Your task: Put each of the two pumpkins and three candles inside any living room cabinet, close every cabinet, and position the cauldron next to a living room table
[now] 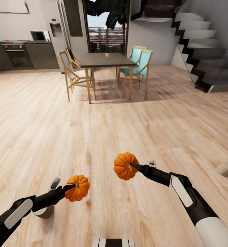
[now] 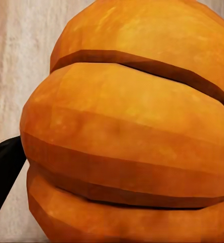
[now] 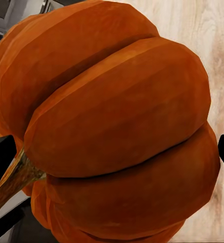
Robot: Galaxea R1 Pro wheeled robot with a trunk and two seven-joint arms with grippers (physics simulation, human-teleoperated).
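1. The left gripper (image 1: 71,189) pinches one pumpkin (image 1: 78,188) between its jaws, low above the wooden floor (image 1: 42,130).
2. The right gripper (image 1: 132,166) clamps the second pumpkin (image 1: 125,166) (stem toward the fingers), held slightly higher.
3. A pale candle (image 1: 226,168) lies on the floor at far right.
4. A dining table (image 1: 107,61) with chairs (image 1: 72,70) stands beyond.

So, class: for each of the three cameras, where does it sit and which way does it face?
Head view: high on the robot, facing forward and down over wood floor toward the dining table; both arms show.
Left wrist view: near the left gripper, facing its pumpkin; one finger shows.
Right wrist view: near the right gripper, facing its pumpkin.
All views share the pumpkins.
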